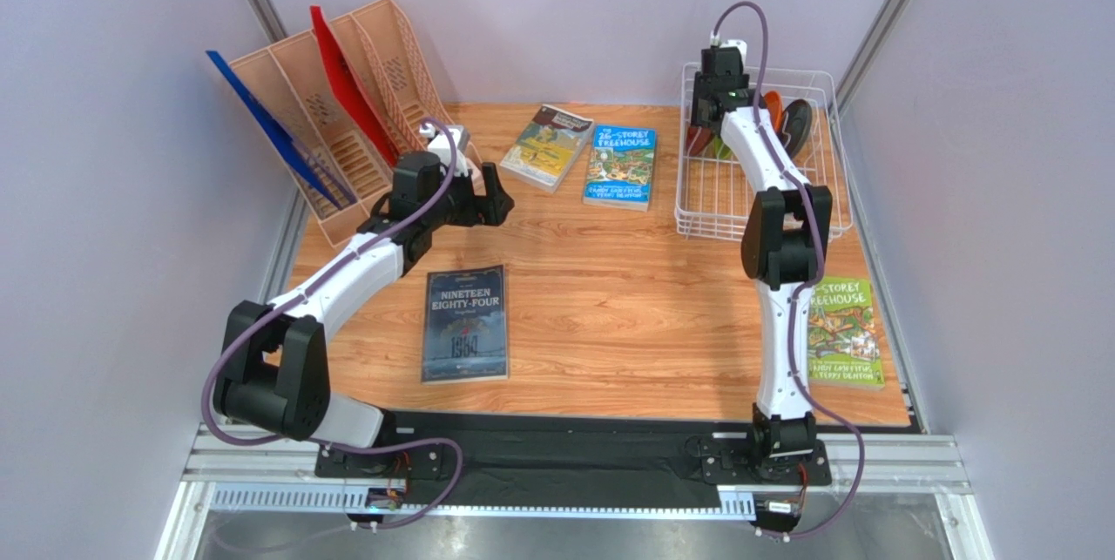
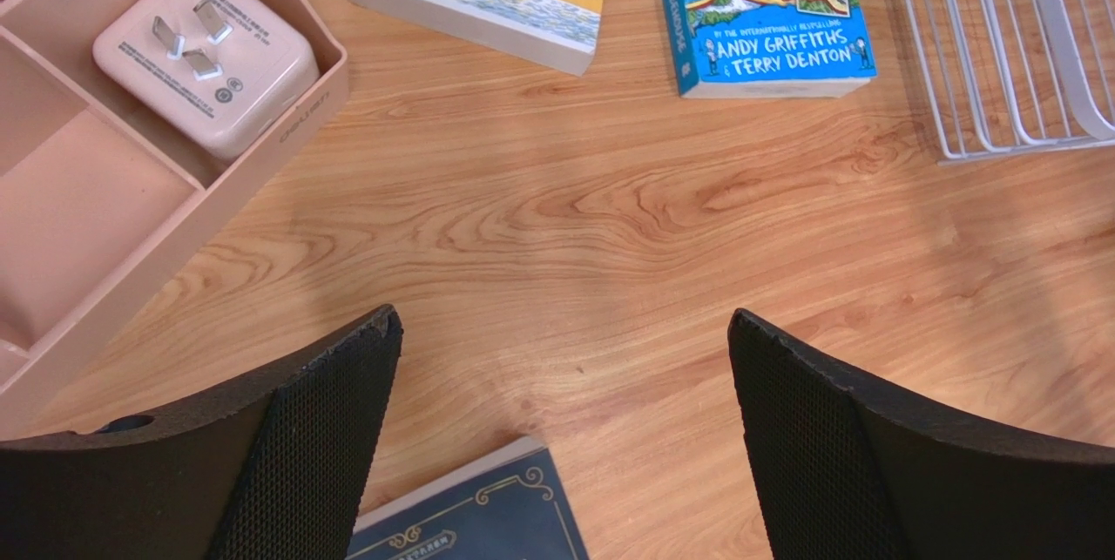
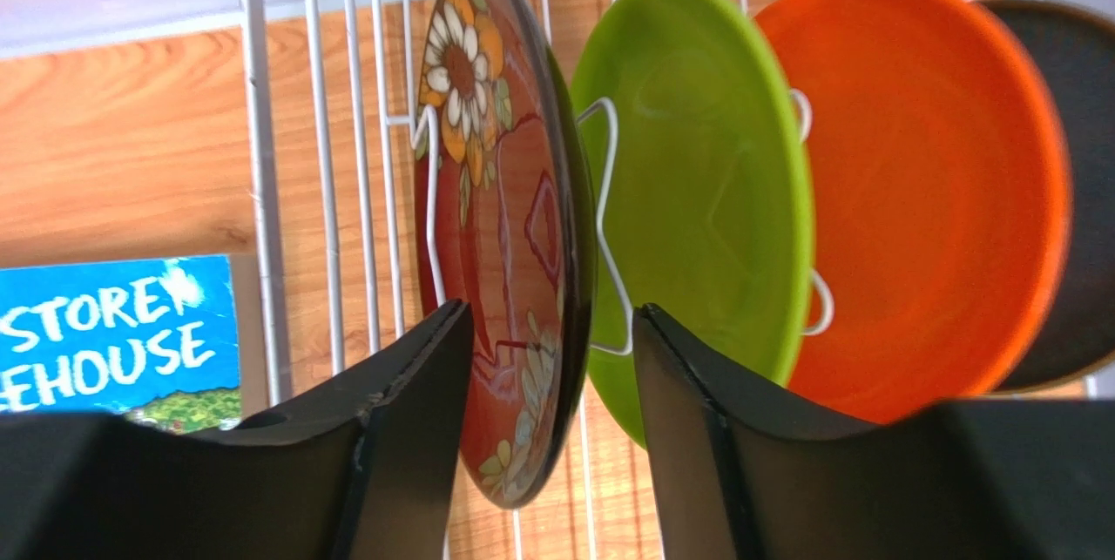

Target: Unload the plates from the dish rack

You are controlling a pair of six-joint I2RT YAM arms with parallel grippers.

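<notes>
The white wire dish rack [image 1: 713, 201] stands at the back right; its bars also show in the right wrist view [image 3: 255, 129]. Four plates stand on edge in it: dark red floral [image 3: 504, 194], lime green [image 3: 707, 181], orange [image 3: 929, 181] and dark grey-teal [image 3: 1080, 194]. My right gripper [image 3: 550, 338] is open, with one finger on each side of the dark red plate's lower rim; a gap shows on the green plate's side. From above it hangs over the rack's back [image 1: 717, 109]. My left gripper [image 2: 563, 351] is open and empty above bare wood.
A peach file organizer [image 1: 340, 103] with blue and red folders stands back left, a white charger [image 2: 207, 53] in its tray. Books lie on the table: a dark one [image 1: 466, 322], a yellow one [image 1: 547, 146], a blue one [image 1: 620, 166] and a green one [image 1: 840, 332].
</notes>
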